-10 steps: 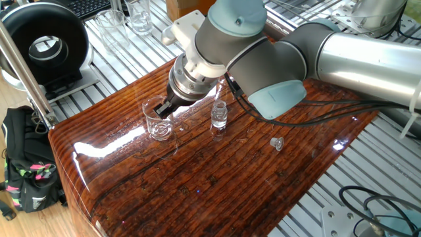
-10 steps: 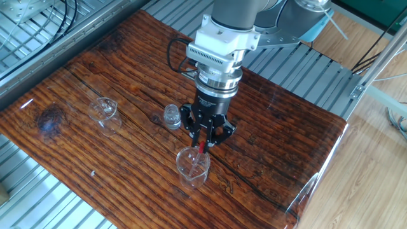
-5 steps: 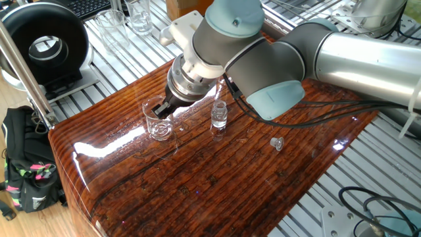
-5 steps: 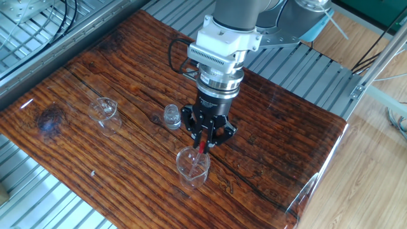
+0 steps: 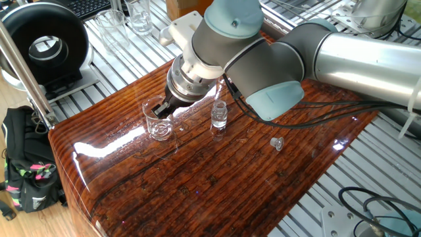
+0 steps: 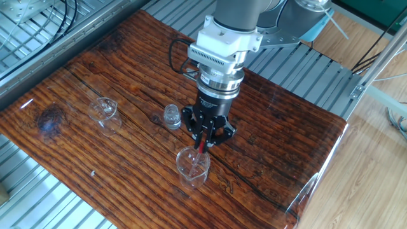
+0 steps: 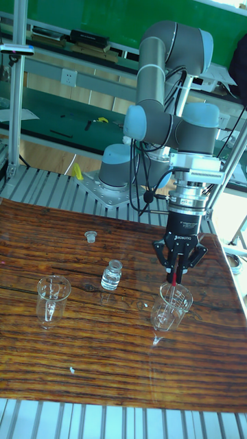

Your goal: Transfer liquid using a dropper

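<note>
**Dropper poised in the beaker**

While our gripper (image 6: 205,135) clamps the red bulb of the dropper (image 6: 201,147), the clear tube hangs down into the beaker (image 6: 193,167) near the table's (image 6: 127,70) long edge. The vial (image 6: 172,116) stands just beside it, and a second beaker (image 6: 104,112) stands well apart. We judge the risks to be a tilted tube catching the beaker rim and tipping it, or a harder squeeze expelling liquid early. Any liquid is too faint to see.

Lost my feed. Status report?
Gripper shut on dropper, tip in beaker. Vial beside, apart. Nothing in the way.
</note>
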